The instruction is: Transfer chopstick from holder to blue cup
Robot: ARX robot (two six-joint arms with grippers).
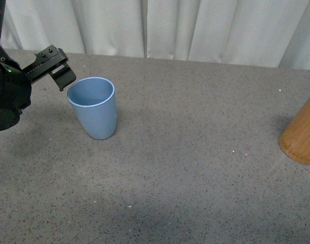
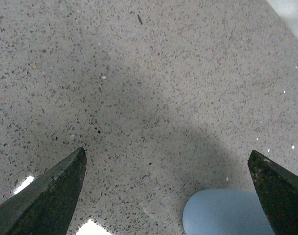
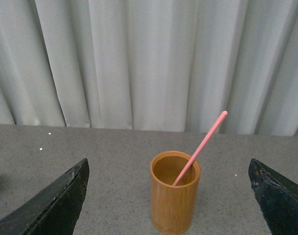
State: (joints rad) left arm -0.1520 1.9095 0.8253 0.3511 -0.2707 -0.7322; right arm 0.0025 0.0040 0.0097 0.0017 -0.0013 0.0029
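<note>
The light blue cup (image 1: pixel 93 108) stands upright on the grey table at the left and looks empty. My left gripper (image 1: pixel 57 69) is open and empty, just left of the cup's rim and a little above it. In the left wrist view the gripper (image 2: pixel 167 157) looks down past the cup's edge (image 2: pixel 222 213). The orange-brown wooden holder (image 1: pixel 303 133) stands at the right edge, cut off. In the right wrist view the holder (image 3: pixel 174 203) stands upright with one salmon-pink chopstick (image 3: pixel 201 145) leaning out of it. My right gripper (image 3: pixel 168 166) is open, back from the holder, empty.
The speckled grey table (image 1: pixel 195 152) spreads between cup and holder. A white pleated curtain (image 1: pixel 195 30) hangs along the table's far edge, and it also shows behind the holder in the right wrist view (image 3: pixel 139 58).
</note>
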